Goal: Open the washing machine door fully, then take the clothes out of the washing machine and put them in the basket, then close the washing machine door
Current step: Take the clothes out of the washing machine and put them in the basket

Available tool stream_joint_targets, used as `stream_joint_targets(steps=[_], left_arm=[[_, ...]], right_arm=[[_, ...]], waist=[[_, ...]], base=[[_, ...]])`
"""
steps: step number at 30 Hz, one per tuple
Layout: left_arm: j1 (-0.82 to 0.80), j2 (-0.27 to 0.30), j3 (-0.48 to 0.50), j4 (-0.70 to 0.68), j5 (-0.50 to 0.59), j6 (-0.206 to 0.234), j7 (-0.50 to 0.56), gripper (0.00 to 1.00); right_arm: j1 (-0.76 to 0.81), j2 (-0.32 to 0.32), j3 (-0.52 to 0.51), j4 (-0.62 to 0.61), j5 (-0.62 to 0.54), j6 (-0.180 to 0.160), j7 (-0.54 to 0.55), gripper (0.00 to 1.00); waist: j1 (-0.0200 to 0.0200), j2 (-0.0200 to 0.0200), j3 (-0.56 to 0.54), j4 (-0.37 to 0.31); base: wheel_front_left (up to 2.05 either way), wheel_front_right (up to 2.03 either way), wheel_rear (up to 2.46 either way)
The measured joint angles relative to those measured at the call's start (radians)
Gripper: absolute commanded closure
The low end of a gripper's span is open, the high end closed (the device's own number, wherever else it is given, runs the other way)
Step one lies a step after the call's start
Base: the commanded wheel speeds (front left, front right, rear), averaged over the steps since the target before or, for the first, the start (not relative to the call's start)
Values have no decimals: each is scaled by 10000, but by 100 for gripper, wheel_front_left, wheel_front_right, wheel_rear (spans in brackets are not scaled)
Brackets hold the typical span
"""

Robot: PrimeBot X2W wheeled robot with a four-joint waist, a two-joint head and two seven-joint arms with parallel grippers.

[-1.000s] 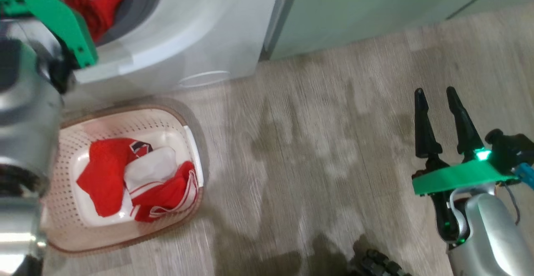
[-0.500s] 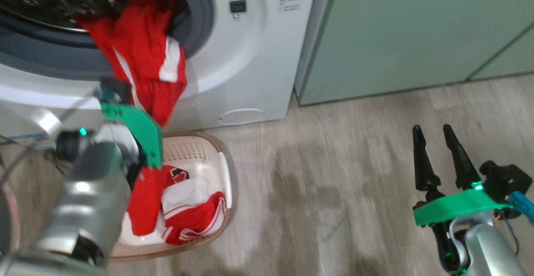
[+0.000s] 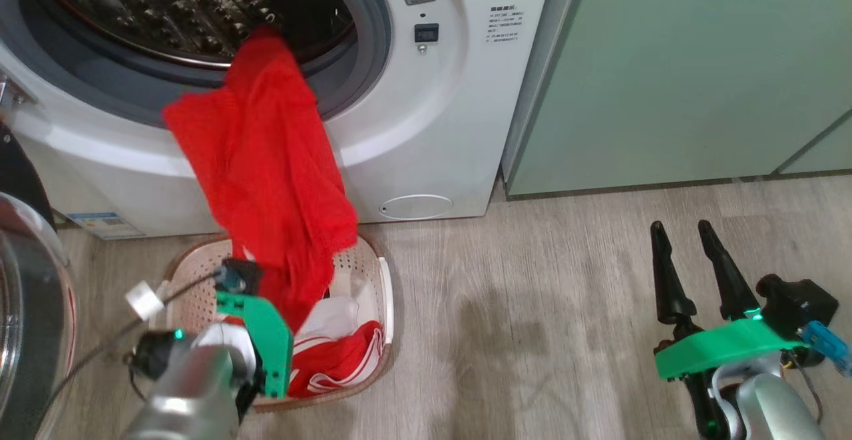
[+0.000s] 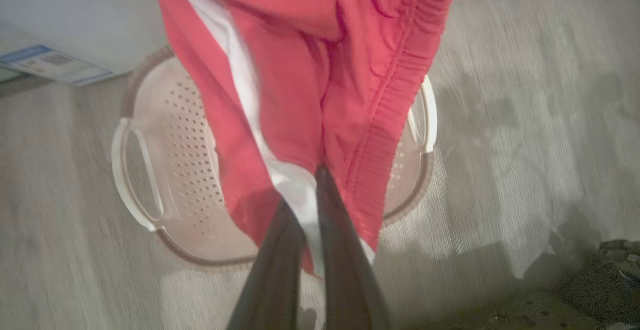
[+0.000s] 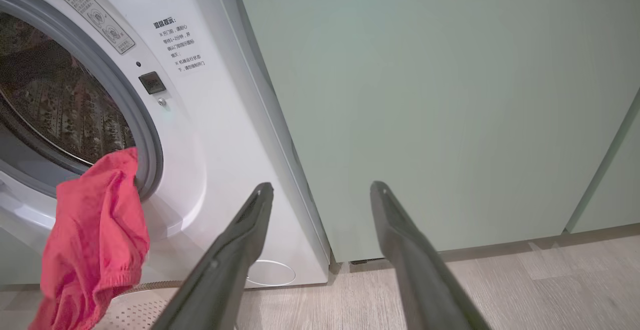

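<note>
Over the wood floor [image 3: 532, 293] before the washing machine [image 3: 432, 127], my left gripper [image 4: 304, 190] is pinching a red garment [image 3: 266, 174] that is trailing from the drum [image 3: 166, 7] toward the basket [image 3: 385, 293]. My right gripper [image 3: 679, 227] is idling, spread wide. Next, I judge, I am needing to pull it free and release it inside.

You see right gripper [image 5: 321, 185] spread wide, facing green cabinet [image 5: 450, 95]; red clothes [image 5: 95, 240] hang over drum rim of washing machine [image 5: 220, 160], just above basket [image 5: 140, 309] w/ perforated side.

Washer [image 3: 432, 127] front-loader, door [image 3: 26, 307] swung open at left. Red garment [image 3: 266, 180] drapes from drum lip down into cream basket [image 3: 385, 293] on floor just in front; red/white clothes [image 3: 339, 360] inside.
</note>
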Motion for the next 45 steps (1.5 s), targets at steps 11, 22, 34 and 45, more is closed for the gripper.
stream_joint_targets(steps=[11,22,34,45], left_arm=[[849,88,13,63,-871,-2,1200,100],[509,433,313,104,-1377,295,861,100],[-455,474,564,84,-1542,721,-941,64],[-291,445,706,92,-1726,794,-2621,0]], right_arm=[[-72,-46,73,-4,6,0,0,0],[-639,-157,31,-188,6,0,0,0],[-1087,-247,-125,-314,6,0,0,0],[-1013,-247,-27,-209,4,0,0,0]], waist=[[0,0,529,-199],[0,0,1692,-552],[0,0,2449,-753],[0,0,1571,-618]], base=[[0,0,0],[0,0,0],[0,0,0],[0,0,0]])
